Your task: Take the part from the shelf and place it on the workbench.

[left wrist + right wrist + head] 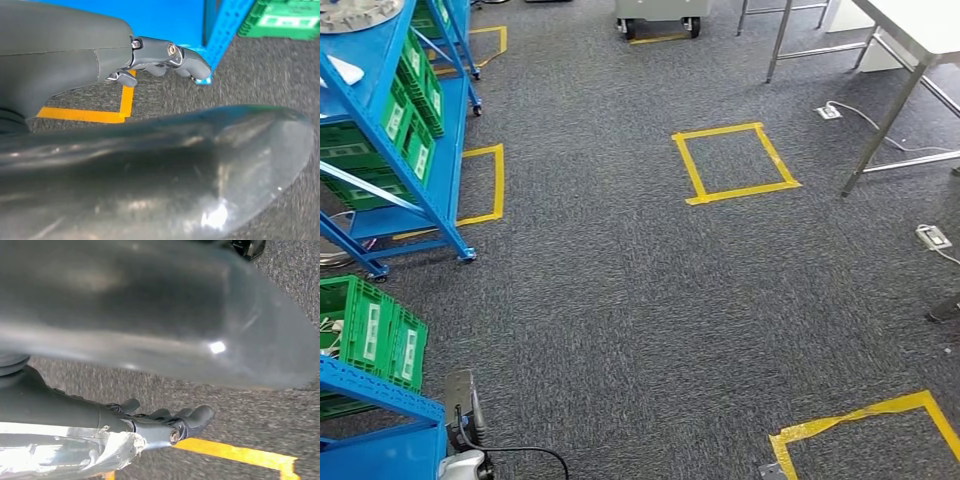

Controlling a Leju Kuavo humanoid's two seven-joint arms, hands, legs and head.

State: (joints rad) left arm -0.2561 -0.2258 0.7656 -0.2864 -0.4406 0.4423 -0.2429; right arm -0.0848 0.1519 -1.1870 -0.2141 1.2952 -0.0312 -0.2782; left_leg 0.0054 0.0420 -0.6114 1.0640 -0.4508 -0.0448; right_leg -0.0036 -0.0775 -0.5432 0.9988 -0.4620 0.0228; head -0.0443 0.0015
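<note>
A silvery round metal part [354, 12] lies on the top level of the blue shelf [392, 130] at the far left of the head view. The white-topped workbench [916, 25] on metal legs stands at the far right. My left hand [158, 56] hangs beside the shelf's blue foot above the carpet, its fingers stretched out and holding nothing. Part of my left arm [463, 425] shows at the lower left edge. My right hand [170, 422] hangs over the carpet near a yellow tape line, its fingers also stretched out and empty.
Green crates [410, 95] fill the shelf levels, and more [373, 330] sit on the floor beside a nearer blue rack [380, 425]. Yellow tape squares [733, 162] mark the grey carpet. Sockets and cables [933, 237] lie by the workbench legs. A wheeled cart [660, 20] stands at the back.
</note>
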